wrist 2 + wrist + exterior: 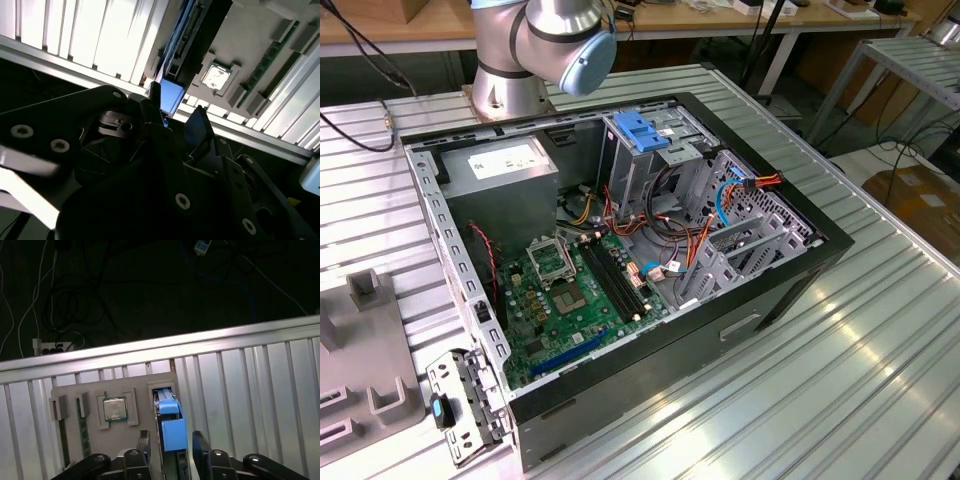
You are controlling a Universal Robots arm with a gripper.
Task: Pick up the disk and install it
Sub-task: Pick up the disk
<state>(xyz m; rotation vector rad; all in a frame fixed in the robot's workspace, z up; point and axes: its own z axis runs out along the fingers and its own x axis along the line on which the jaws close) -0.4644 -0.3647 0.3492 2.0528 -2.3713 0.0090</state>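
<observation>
The disk stands on edge in a slot of a grey fixture plate (130, 432). I see its blue plastic rail end (173, 430) in the first wrist view and again (170, 96) in the second wrist view. My gripper (171, 444) straddles that blue end, with one black finger (144, 445) on each side. Narrow gaps show between the fingers and the disk, so the gripper (176, 112) is open around it. The open computer case (790, 290) lies on the table in the exterior view, and its metal drive cage with a blue plastic top (645, 135) stands at the back.
On the fixture plate beside the disk sit a processor chip (115, 408) and a memory stick (82, 427). The slatted aluminium table (250, 390) ends at a rail, with cables on the dark floor beyond. A grey power supply (505, 165) and a green motherboard (570, 300) fill the case.
</observation>
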